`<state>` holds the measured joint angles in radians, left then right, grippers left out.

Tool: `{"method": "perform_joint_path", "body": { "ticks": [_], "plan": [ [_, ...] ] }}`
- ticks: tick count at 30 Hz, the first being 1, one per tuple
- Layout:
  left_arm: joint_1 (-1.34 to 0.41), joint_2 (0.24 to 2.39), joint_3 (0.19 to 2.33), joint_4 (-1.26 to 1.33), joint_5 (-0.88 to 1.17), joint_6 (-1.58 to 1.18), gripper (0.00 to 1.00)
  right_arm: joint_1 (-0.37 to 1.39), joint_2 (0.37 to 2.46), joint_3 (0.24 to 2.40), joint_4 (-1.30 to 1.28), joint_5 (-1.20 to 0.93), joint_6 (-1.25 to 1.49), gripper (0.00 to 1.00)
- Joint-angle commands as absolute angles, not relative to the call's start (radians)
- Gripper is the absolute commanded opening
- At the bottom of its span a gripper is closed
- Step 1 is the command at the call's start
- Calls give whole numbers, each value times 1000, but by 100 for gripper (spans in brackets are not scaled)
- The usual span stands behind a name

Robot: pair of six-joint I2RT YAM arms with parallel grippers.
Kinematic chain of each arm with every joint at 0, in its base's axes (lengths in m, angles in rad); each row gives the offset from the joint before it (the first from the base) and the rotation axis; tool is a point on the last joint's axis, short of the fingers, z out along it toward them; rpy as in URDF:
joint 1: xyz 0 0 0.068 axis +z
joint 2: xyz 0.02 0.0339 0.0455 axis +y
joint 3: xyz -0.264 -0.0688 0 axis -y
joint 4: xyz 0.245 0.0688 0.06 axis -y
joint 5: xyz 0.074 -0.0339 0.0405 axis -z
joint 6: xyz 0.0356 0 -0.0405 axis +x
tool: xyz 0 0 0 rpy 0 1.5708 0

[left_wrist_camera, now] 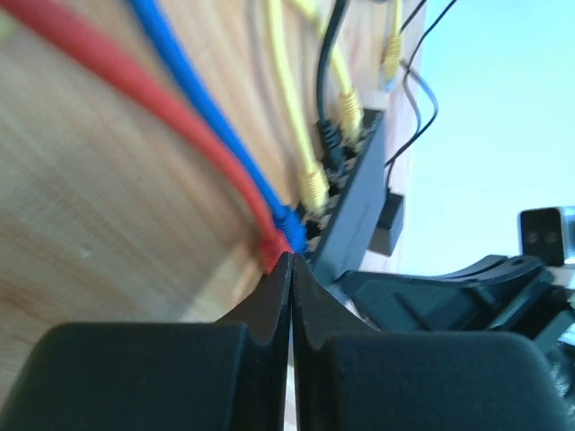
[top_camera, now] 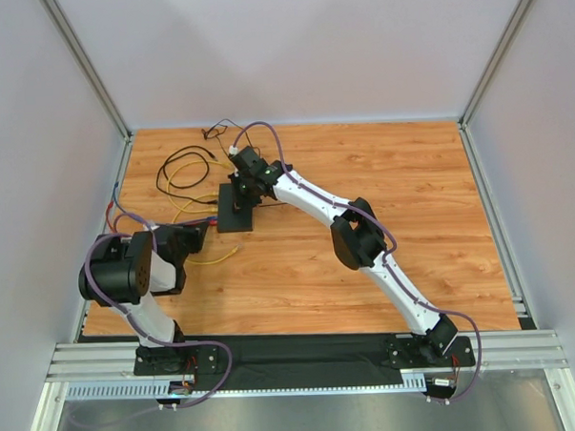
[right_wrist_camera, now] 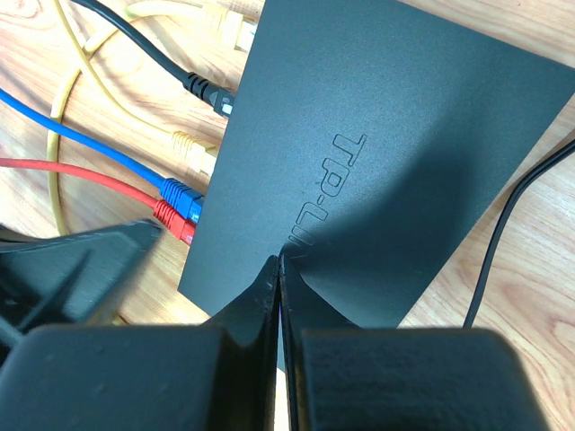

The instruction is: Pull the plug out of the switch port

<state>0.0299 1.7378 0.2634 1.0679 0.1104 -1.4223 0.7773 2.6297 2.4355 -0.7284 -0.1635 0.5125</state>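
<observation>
Hands both pinched together: left hand [left_wrist_camera: 289,262] at red plug [left_wrist_camera: 272,244], blurred; right hand [right_wrist_camera: 278,262] on switch [right_wrist_camera: 386,135].

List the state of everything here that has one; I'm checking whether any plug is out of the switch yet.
switch: lying flat, cables in its ports
red plug: seated in its port
blue plug: seated, beside the red
yellow plug: seated, next to the blue
black plug: seated
left gripper: shut, tips at the red plug; grip unclear
right gripper: shut, tips on the switch top

Flat black switch [right_wrist_camera: 377,153], red plug [right_wrist_camera: 173,222] seemingly seated
</observation>
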Motion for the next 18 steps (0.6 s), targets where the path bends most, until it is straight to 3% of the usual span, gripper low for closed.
{"method": "perform_joint_path", "body": {
  "ticks": [1,3,6,14,15,18],
  "plan": [
    [38,1645,301,979,80,-1322,0,758,2721,2399,-876,-100,477,0],
    [38,1597,298,945,84,-1287,4,759,2721,2399,-876,-101,477,0],
    [25,1552,291,908,89,-1266,27,758,2715,2396,-874,-106,471,0],
    [-24,1554,302,813,77,-1325,42,758,2706,2387,-868,-106,463,1],
    [-29,1560,301,811,69,-1331,48,759,2706,2385,-870,-107,462,1],
    [-31,1620,301,871,78,-1359,50,758,2701,2381,-865,-112,459,1]
  ]
}}
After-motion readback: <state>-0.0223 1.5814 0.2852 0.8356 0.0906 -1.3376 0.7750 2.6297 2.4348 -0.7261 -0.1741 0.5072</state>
